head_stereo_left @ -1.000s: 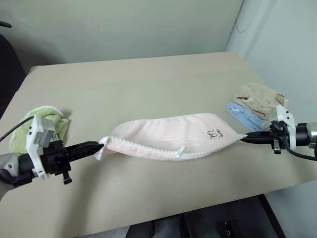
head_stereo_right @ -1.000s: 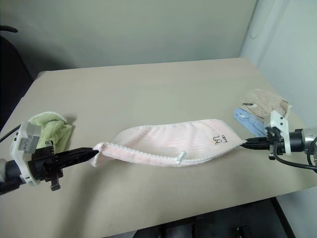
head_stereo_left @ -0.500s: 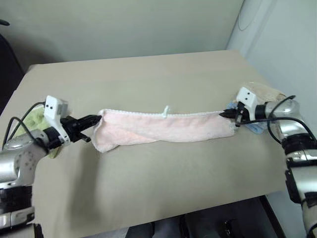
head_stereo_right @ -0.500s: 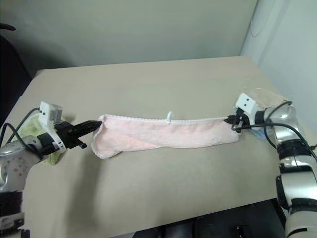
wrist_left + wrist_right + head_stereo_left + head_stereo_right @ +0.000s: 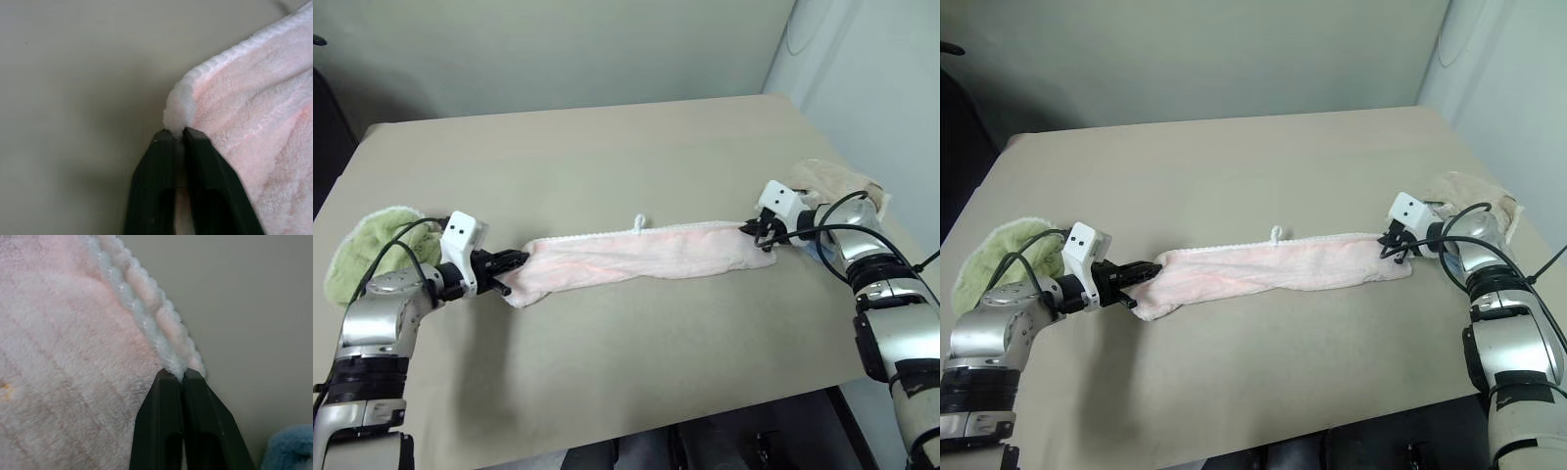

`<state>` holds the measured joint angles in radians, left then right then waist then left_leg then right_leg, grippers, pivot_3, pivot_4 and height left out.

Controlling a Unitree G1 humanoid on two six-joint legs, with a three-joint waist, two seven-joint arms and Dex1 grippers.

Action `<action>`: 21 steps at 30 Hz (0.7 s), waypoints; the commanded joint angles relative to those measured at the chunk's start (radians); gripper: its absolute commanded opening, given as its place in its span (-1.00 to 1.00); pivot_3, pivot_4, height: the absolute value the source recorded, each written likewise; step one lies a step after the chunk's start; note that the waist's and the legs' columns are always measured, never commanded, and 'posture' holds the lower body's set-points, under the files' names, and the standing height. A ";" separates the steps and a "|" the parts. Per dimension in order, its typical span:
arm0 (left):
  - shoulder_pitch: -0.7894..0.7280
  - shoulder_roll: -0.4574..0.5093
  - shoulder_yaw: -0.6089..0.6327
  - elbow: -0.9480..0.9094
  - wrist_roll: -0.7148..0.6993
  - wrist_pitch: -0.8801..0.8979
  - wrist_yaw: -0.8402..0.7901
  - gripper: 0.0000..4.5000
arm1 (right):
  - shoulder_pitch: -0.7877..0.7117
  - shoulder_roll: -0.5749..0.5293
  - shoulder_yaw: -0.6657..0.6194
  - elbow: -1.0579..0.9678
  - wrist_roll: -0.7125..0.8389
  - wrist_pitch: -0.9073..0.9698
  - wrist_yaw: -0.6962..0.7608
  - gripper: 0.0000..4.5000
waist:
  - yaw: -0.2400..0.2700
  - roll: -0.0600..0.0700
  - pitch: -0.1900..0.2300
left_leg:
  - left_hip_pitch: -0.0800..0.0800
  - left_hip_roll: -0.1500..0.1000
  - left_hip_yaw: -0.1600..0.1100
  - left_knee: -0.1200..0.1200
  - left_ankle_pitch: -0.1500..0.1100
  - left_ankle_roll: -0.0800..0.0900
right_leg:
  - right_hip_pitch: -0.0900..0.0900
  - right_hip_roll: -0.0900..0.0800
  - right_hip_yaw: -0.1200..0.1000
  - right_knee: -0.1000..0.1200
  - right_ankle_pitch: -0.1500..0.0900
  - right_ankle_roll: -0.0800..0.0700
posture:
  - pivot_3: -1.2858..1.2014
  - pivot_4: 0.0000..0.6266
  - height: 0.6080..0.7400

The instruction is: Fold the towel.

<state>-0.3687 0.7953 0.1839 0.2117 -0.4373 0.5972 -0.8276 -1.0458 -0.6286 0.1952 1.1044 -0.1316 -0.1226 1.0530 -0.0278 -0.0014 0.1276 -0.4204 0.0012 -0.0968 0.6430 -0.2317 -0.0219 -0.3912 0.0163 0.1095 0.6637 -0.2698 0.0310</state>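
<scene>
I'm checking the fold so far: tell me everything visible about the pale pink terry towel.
The pale pink terry towel looks soft and fluffy, with white stitched edging and a small white loop tag on its far edge. It lies on the beige table as a long, narrow, doubled band stretched crosswise. The left gripper pinches its left corner and the right gripper its right corner, both jaws nearly closed on the edging.

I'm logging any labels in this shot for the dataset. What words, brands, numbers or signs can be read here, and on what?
None can be read.
Pink towel: no print or motif on the side facing up; its small white loop tag is blank.
Green towel, beige towel, table: no markings.
</scene>
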 commanded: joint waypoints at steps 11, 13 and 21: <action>0.012 -0.035 0.192 -0.071 -0.068 -0.020 0.080 1.00 | -0.007 -0.040 -0.157 -0.060 0.103 0.032 -0.040 0.99 | 0.000 0.000 0.000 | 0.000 0.000 0.000 -0.001 0.000 0.000 | 0.000 0.000 0.000 0.000 0.000 0.000 | 0.03 -0.52 1.00; 0.031 -0.044 0.280 -0.108 -0.087 -0.033 0.139 1.00 | 0.021 -0.070 -0.220 -0.126 0.181 0.146 0.025 0.99 | 0.000 0.000 0.000 | 0.000 0.000 0.000 -0.001 0.000 0.000 | 0.000 0.000 0.000 0.000 0.000 0.000 | 0.03 -0.52 1.00; 0.358 0.032 0.345 -0.387 -0.134 -0.084 -0.089 1.00 | 0.279 -0.147 -0.339 -0.577 0.445 0.855 0.112 0.99 | -0.001 0.000 0.000 | 0.001 0.000 0.000 -0.005 0.001 -0.002 | 0.001 0.001 0.000 -0.002 -0.001 -0.001 | 0.03 -0.52 1.00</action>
<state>-0.0368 0.7883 0.5190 -0.1138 -0.5826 0.5604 -0.8545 -0.7777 -0.7541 -0.1099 0.6284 0.2509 0.6012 1.1596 -0.0290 -0.0019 0.1274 -0.4187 0.0016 -0.0963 0.6384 -0.2300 -0.0249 -0.3906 0.0176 0.1099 0.6623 -0.2707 0.0298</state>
